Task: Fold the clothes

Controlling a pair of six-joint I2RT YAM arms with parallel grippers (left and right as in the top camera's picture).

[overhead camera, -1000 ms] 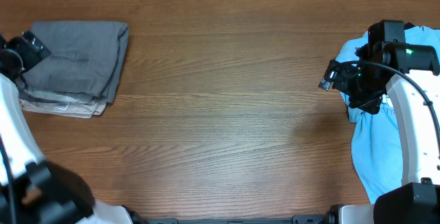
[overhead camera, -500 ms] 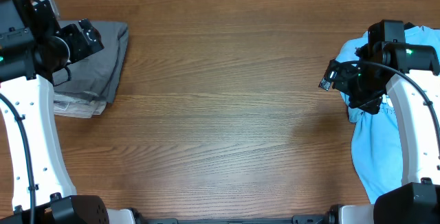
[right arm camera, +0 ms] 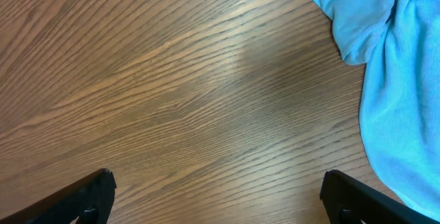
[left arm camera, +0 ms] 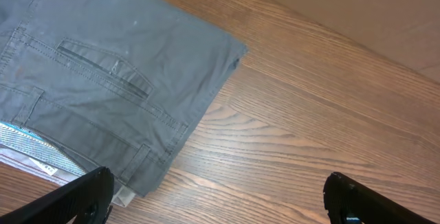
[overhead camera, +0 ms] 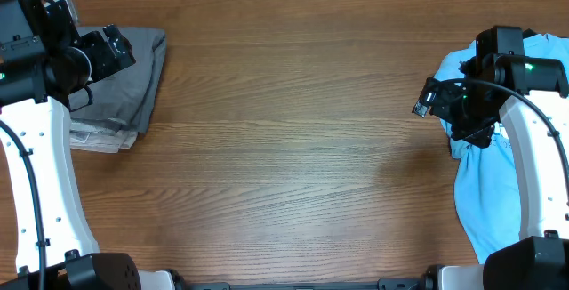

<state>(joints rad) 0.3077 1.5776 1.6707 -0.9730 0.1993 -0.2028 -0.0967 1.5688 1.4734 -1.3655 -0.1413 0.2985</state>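
Note:
The dark grey shorts [overhead camera: 138,76] lie folded at the table's far left, stacked on a beige garment [overhead camera: 100,139]. In the left wrist view the shorts [left arm camera: 103,73] show a slit back pocket and waistband, with the beige garment's edge [left arm camera: 122,195] peeking out below. My left gripper [overhead camera: 114,52] hovers over the shorts' upper part; its fingers [left arm camera: 216,196] are wide apart and empty. My right gripper [overhead camera: 434,99] is open and empty above bare wood [right arm camera: 216,196] at the right.
A light blue garment [overhead camera: 489,183] lies crumpled along the table's right edge, partly under the right arm; it fills the right side of the right wrist view [right arm camera: 405,80]. Wooden tabletop [overhead camera: 293,148] spans between the two piles.
A second ago the left arm was at the far left edge, off the pile; it has swung up and over the grey shorts. It has held still since. The right arm has not moved.

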